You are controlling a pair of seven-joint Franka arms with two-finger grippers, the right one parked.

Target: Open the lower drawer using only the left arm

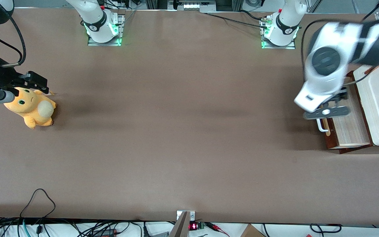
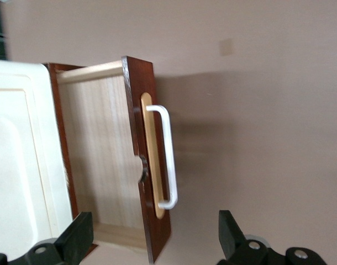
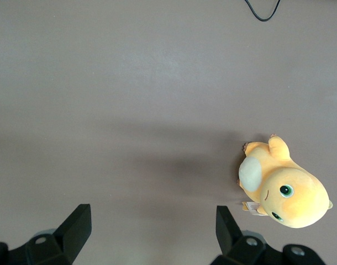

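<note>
Gripper (image 2: pixel 152 240) wide open above lower drawer (image 2: pixel 102 160), empty.

Left arm (image 1: pixel 327 62): glossy white shell, dark round joint cap, black cables; pincer (image 2: pixel 152 243) small, black fingers spread.

I read this as a robotics lab — arm bases (image 1: pixel 103 28) bolted to a brown-covered table (image 1: pixel 176 131), loose cables (image 1: pixel 38 204) and electronics along its edge.

Lower drawer (image 2: pixel 148 165) dark glossy wood front, pale matt wood inside, smooth white handle (image 2: pixel 167 157), hand (image 2: pixel 152 237) black plastic above it
</note>
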